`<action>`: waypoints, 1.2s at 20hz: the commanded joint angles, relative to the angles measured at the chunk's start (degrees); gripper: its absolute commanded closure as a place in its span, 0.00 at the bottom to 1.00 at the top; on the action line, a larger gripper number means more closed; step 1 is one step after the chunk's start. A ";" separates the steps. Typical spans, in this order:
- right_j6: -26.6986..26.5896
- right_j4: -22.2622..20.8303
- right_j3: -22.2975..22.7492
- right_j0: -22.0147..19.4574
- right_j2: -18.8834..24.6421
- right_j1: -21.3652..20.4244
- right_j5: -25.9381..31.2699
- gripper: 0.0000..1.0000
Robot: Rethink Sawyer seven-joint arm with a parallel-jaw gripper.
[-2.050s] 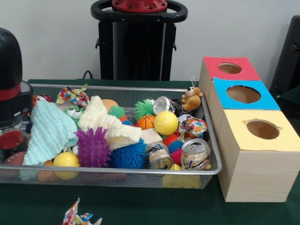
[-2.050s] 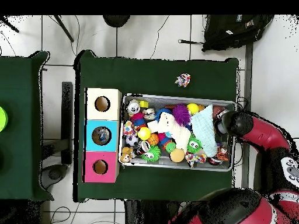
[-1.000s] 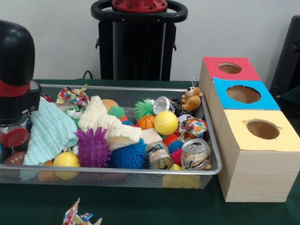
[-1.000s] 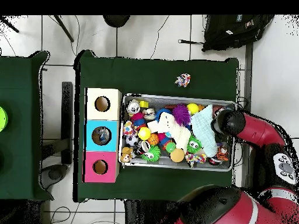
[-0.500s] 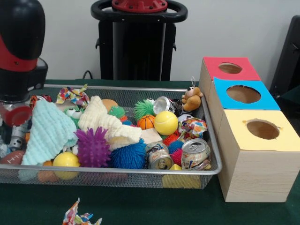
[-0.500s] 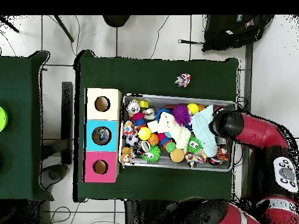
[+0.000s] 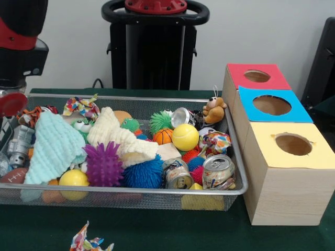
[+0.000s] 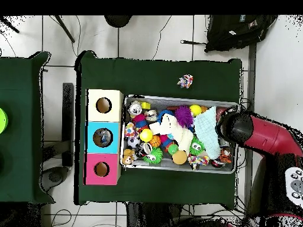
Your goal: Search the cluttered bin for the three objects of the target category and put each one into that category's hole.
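We see no readable brand or writing on anything; the can prints are too small to make out. The wire mesh bin [image 7: 238,178] sits on the green cloth surface [image 7: 157,230], packed full. At its front right corner lie two crushed silver drink cans [image 7: 218,171], dented, tops facing front, side by side with a third shiny can [image 7: 181,116] near the back rim. Around them: a yellow ball [image 7: 185,137], a small orange basketball [image 7: 163,136], a purple spiky ball [image 7: 103,164], a blue spiky ball [image 7: 144,175], a mint green folded cloth [image 7: 55,146] and a cream knitted cloth [image 7: 118,137], a brown plush monkey [image 7: 214,110] at the back right corner.

Just beside the bin's right edge stands a row of three wooden boxes with round holes, topped red [image 7: 256,76], blue [image 7: 271,104] and yellow [image 7: 293,145].

The red and black arm [image 7: 21,36] hangs over the bin's left end; the pincer [image 7: 11,144] is out of the front view, above the clutter, so we cannot tell whether it is open or closed. A colourful paper scrap [image 7: 89,244] lies on the surface's front edge.
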 commanded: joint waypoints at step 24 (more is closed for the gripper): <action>-1.96 7.56 10.05 -9.63 14.70 -0.05 2.40 0.00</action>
